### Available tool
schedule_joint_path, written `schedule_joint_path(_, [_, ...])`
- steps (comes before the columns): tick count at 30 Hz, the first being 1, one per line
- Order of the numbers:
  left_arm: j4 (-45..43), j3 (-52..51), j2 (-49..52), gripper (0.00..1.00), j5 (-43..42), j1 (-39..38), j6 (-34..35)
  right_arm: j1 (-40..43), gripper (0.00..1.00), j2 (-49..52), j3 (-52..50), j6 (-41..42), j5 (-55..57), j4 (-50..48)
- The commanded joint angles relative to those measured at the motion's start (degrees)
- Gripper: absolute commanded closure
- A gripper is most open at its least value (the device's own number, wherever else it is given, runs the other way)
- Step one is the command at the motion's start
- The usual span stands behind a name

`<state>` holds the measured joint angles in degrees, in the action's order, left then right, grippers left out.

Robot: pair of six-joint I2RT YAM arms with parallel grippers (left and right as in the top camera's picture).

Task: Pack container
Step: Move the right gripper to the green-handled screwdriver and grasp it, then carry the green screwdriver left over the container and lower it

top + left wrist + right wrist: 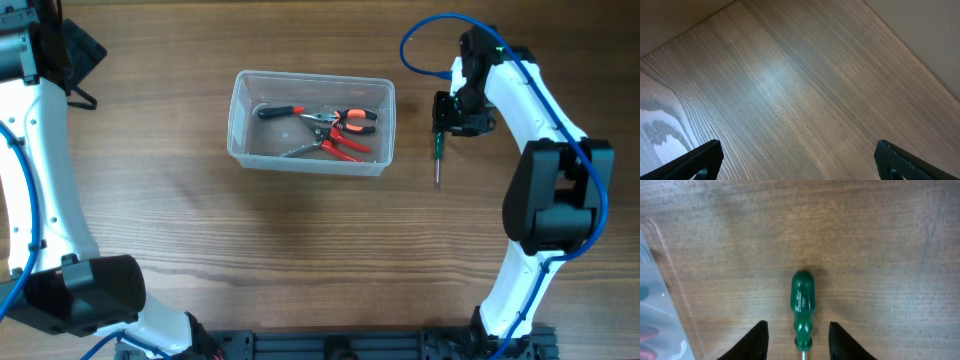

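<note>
Starting overhead, the container (310,76) sits at the middle of the surface (200,230), holding red-handled pliers (345,135) and other hand tools. A green screwdriver (437,160) lies just beside its right end, long axis parallel to that end wall, handle under the right gripper (452,112). The left arm (40,170) stands well apart, so the right arm is nearer. Left wrist view: the left gripper (800,161) is spread wide over bare wood, holding nothing. Right wrist view: the right gripper's fingers (757,340) straddle the handle across its axis, parted and not touching it; the container's wall shows at the left edge.
</note>
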<state>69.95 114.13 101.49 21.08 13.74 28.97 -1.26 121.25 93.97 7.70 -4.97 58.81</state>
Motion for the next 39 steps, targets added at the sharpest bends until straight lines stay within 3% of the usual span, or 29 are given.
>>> schedule_joint_path(1, [0.0, 0.52, -0.24, 0.0, -0.09, 0.31, -0.26, 0.09, 0.62, 1.29, -1.29, -0.48, -0.59, -1.09])
schedule_joint_path(8, [0.0, 0.52, -0.24, 0.0, -0.09, 0.31, -0.26, 0.09, 0.62, 1.29, -6.8, -1.7, -0.63, -4.92])
schedule_joint_path(13, [0.0, 0.52, -0.24, 0.0, -0.09, 0.31, -0.26, 0.09, 0.71, 1.29, -9.35, -1.68, -0.63, -6.86])
schedule_joint_path(16, [0.02, 0.52, -0.24, 0.0, -0.09, 0.31, -0.26, 0.09, 0.81, 1.29, -10.01, -1.66, -0.63, -7.63])
schedule_joint_path(18, [0.0, 0.52, -0.24, 0.0, -0.09, 0.31, -0.26, 0.09, 0.96, 1.27, -9.99, -1.75, -0.59, -7.72])
schedule_joint_path(31, [0.0, 0.52, -0.24, 0.0, -0.09, 0.31, -0.24, 0.09, 0.96, -2.16, -6.82, -1.75, 4.0, -8.26])
schedule_joint_path(39, [0.0, 0.52, -0.24, 0.0, -0.09, 0.31, -0.26, -3.39, 0.96, -17.97, 1.51, -10.54, -9.27, -7.82])
